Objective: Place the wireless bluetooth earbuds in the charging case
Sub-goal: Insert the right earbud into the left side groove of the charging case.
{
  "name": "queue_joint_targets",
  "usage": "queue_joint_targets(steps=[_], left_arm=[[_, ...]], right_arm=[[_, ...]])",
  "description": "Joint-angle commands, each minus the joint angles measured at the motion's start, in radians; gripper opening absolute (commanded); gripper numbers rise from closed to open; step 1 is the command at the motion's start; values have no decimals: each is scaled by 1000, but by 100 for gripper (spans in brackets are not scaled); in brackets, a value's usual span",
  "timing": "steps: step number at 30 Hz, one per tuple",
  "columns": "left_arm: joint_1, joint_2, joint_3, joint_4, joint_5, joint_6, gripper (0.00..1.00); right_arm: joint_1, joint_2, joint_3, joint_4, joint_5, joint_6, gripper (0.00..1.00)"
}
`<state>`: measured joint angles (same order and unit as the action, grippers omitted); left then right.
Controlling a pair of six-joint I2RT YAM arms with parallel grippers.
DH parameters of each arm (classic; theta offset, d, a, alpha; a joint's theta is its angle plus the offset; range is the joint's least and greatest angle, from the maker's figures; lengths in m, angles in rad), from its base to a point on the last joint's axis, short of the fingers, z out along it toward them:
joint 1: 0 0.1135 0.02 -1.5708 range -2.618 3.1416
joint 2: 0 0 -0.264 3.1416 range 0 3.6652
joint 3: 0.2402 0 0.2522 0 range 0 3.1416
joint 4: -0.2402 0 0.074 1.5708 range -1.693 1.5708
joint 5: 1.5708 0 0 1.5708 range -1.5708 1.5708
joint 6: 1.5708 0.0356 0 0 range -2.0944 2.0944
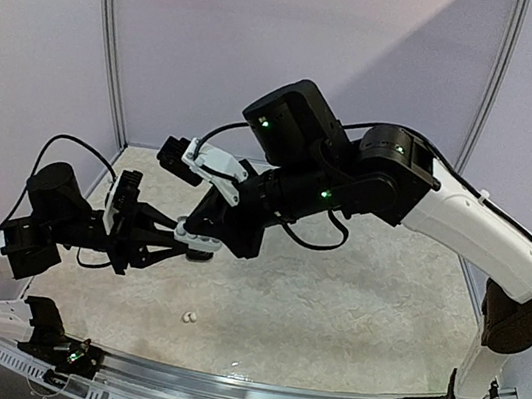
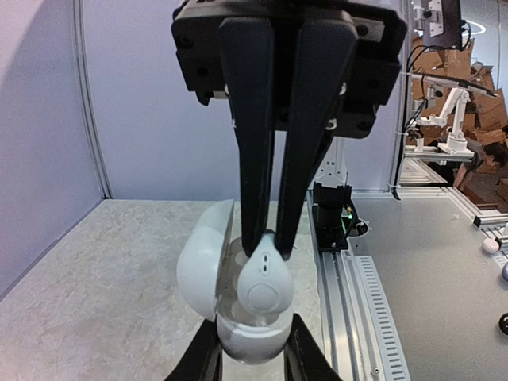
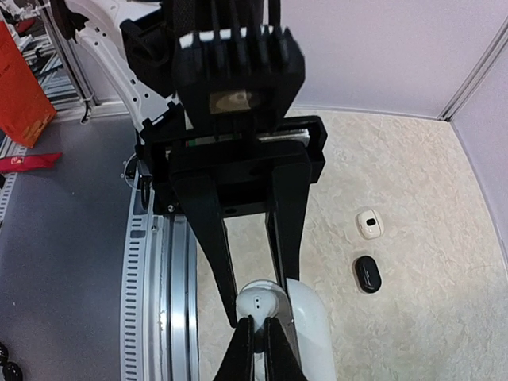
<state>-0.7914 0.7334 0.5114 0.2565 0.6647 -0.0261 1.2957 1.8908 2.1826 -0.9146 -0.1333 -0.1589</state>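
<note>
Left wrist view: the left gripper (image 2: 254, 355) was closed around the lower body of the white charging case (image 2: 248, 337), one finger on each flank. The case's lid (image 2: 198, 268) stood swung open to the left of the body. The right gripper (image 2: 268, 242) came down from above the case, its jaws pressed together and pinching the narrow end of a white earbud (image 2: 266, 290). The earbud's rounded end sat at the mouth of the case, touching its front rim; how deep it sat could not be told.

Right wrist view: own fingertips were shut just over the case, with the left gripper's fingers straddling the case from the far side. A white rounded item (image 3: 367, 225) and a black oval item (image 3: 367, 274) lay on the table (image 3: 429, 206), well apart from the case and to its right in that view; type not resolved.

Top external view: one loose white bud (image 1: 190, 318) lay on the table, between the case and the arm bases.
</note>
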Motion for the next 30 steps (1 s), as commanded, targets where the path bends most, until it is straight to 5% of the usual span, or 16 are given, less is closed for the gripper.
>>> queue_joint_targets(steps=[1,30], left_arm=[[-5,-2,26,-38,-25,17,0],[-23,-1,34,-55,-78,78,0]], right_arm=[[0,36,41,-89,15,-45,0],[28,182,189,-229,115,-127,0]])
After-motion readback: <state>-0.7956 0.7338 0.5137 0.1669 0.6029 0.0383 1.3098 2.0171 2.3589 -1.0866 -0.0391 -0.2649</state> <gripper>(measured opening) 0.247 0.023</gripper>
